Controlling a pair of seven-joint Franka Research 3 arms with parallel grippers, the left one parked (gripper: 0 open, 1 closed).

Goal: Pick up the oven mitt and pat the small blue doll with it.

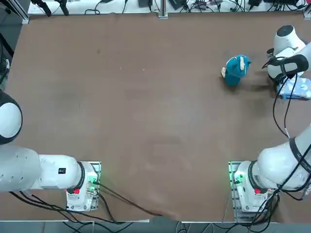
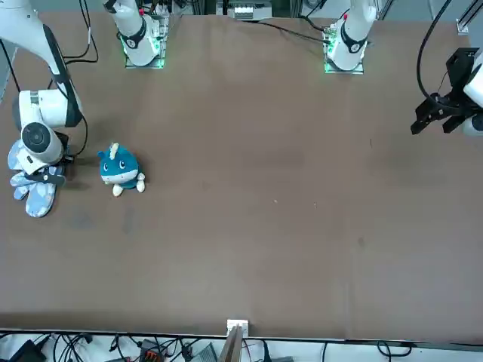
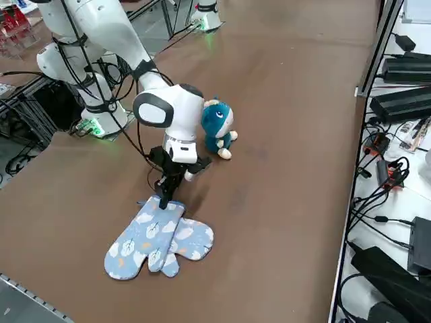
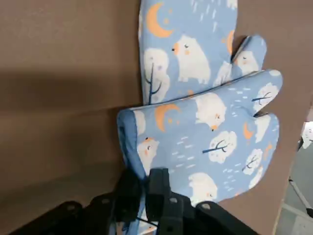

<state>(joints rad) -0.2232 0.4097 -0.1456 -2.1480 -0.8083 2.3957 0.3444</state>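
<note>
So the right gripper (image 4: pixel 144 193) has its fingers pinched shut on the cuff edge of the top oven mitt (image 4: pixel 205 142), which lies overlapping a second mitt (image 4: pixel 188 46) on the table (image 3: pixel 283 101). The small blue doll (image 3: pixel 217 125) sits just beside the arm, near the mitts.

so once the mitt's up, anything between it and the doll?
Nothing visible. The right gripper has its jaws shut on the cuff of the oven mitt; only bare table separates it from the small blue doll.

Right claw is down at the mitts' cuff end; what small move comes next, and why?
Probably lift straight up. The right claw looks shut on the upper oven mitt's cuff edge, which overlaps a second mitt; the small blue doll sits apart, unpatted.
</note>
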